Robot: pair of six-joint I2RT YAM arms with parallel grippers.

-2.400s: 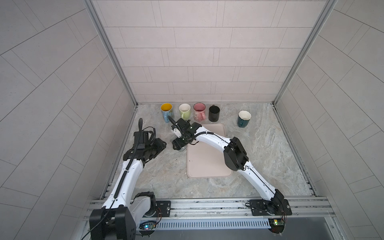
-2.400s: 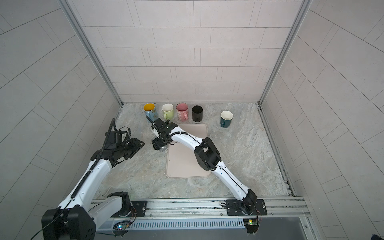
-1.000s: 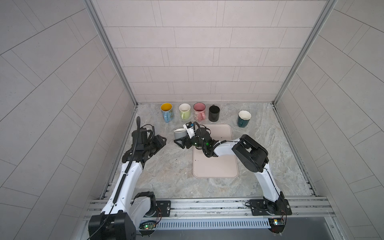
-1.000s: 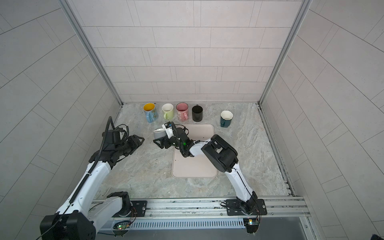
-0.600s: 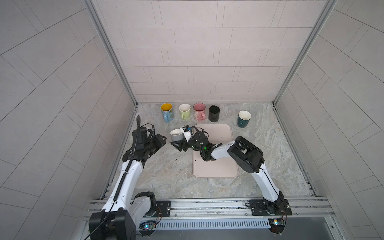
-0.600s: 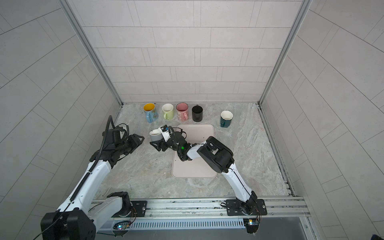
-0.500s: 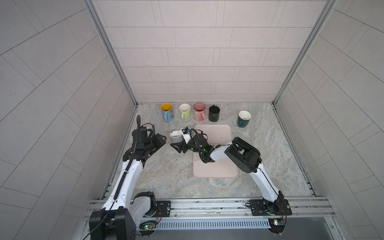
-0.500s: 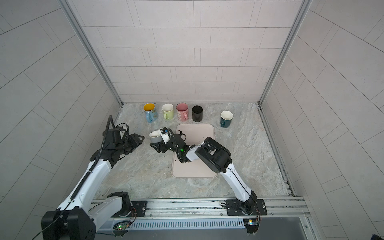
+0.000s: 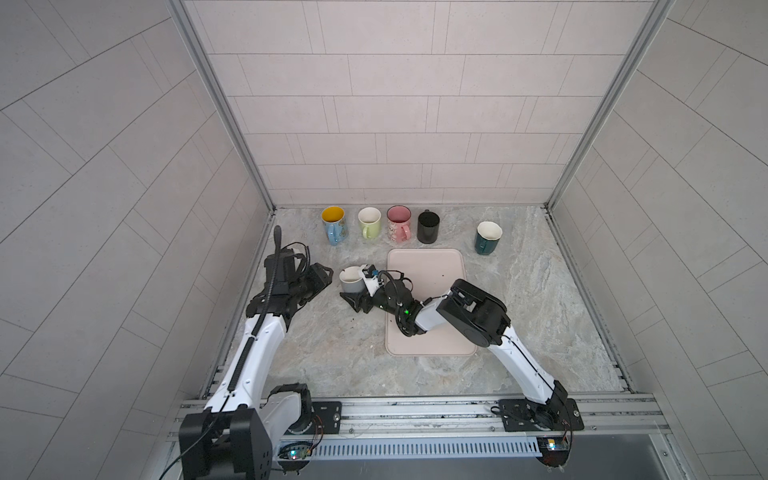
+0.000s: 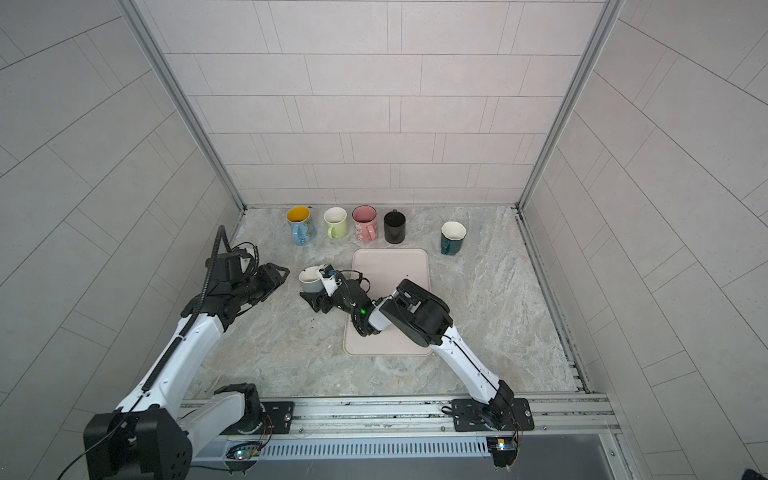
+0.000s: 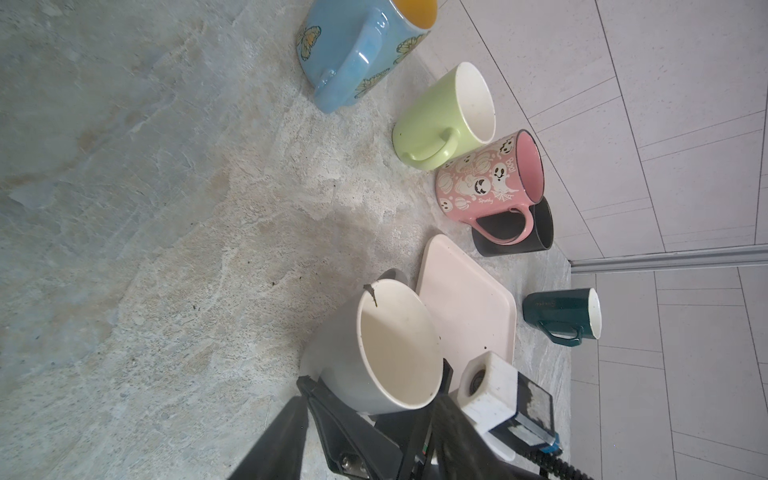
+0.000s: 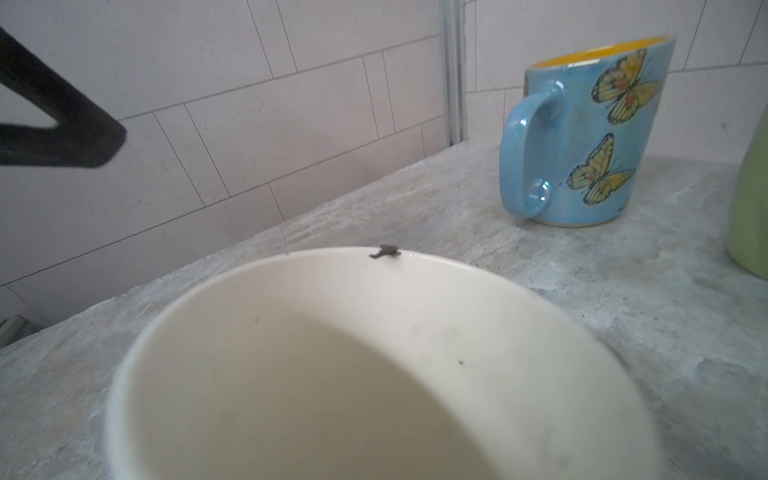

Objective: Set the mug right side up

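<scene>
The mug [image 9: 350, 279] is grey outside and white inside, and it sits mouth up, a little tilted, just left of the tray in both top views [image 10: 309, 280]. My right gripper [image 9: 353, 289] reaches across the middle and is shut on the mug's body, one black finger [image 11: 332, 411] on each side of it. The right wrist view looks at a slant into the mug's white inside [image 12: 332, 374]. Whether its base touches the table I cannot tell. My left gripper [image 9: 329, 277] hangs open a short way left of the mug and holds nothing.
Five upright mugs line the back wall: blue butterfly [image 9: 333, 226], green [image 9: 369, 223], pink [image 9: 399, 223], black [image 9: 428, 226] and teal [image 9: 487, 237]. A pink tray [image 9: 432, 266] lies under the right arm. Tiled walls close in on three sides.
The right gripper has turned the mug from lying on its side to mouth up and carried it slightly left. The left arm has barely moved.
</scene>
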